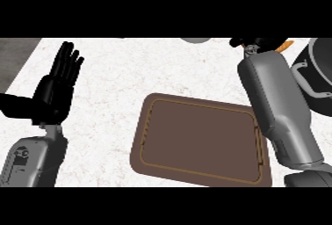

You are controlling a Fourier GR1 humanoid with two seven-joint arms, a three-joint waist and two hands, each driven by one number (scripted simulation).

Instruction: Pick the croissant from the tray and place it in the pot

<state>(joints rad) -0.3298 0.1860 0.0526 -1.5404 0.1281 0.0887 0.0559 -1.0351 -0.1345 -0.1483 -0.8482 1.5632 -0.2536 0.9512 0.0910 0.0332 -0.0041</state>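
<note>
White speckled stone counter (162, 70), bearing a brown rectangular tray (201, 140) with rounded corners at centre. Dark round pot (318, 83) with grey handle, right of and beyond tray. Left hand (55, 90), left of tray: fingers straight, holding nothing; right hand (256, 43), beyond tray's far right corner, beside the pot: fingers curled on an orange-brown croissant (284, 45), mostly hidden.

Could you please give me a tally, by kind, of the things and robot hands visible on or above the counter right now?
Brown tray: 1
Dark pot at the right edge: 1
Orange item, partly hidden in the right robot hand, probably the croissant: 1
Pale round object, cut off at the top edge: 1
Robot hands: 2, with the left robot hand resting open
Total: 6
</note>
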